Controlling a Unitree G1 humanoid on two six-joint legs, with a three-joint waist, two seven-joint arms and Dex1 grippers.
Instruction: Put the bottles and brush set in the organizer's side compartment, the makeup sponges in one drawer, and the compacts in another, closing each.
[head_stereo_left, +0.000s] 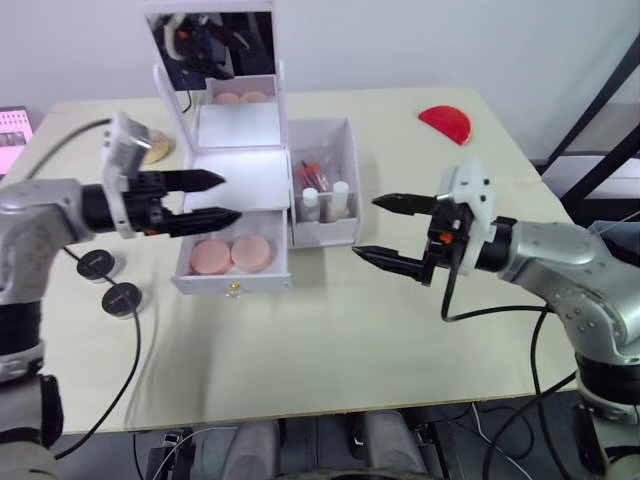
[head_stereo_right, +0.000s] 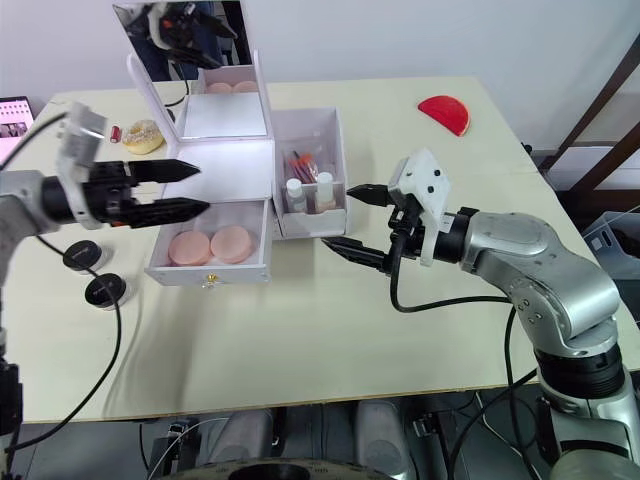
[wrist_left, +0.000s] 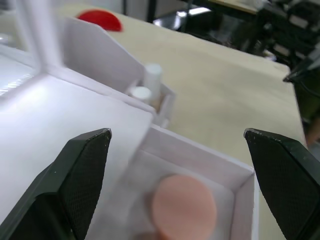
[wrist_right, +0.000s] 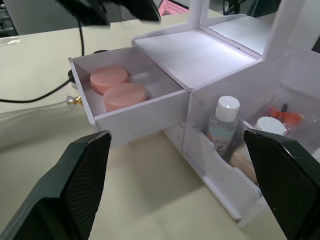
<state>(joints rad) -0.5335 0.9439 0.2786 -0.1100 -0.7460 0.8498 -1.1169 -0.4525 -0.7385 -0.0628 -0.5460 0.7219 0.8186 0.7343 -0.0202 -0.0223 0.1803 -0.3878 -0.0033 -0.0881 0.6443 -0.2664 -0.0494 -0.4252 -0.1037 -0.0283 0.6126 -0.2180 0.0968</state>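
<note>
The white organizer (head_stereo_left: 240, 165) stands mid-table with its mirror lid up. Its lower drawer (head_stereo_left: 232, 285) is pulled out and holds two round pink makeup sponges (head_stereo_left: 211, 256) (head_stereo_left: 251, 252). The side compartment (head_stereo_left: 325, 232) holds two white-capped bottles (head_stereo_left: 311, 203) (head_stereo_left: 341, 197) and the orange-red brush set (head_stereo_left: 313, 172). Two black round compacts (head_stereo_left: 97, 264) (head_stereo_left: 122, 297) lie on the table left of the drawer. My left gripper (head_stereo_left: 230, 198) hovers open and empty just above the drawer's back edge. My right gripper (head_stereo_left: 366, 227) is open and empty, right of the side compartment.
A red half-round object (head_stereo_left: 446, 123) lies at the back right. A small tan ring-shaped item (head_stereo_left: 155, 148) sits left of the organizer. Black cables (head_stereo_left: 490, 312) trail over the table's left part (head_stereo_left: 135, 350) and below my right arm.
</note>
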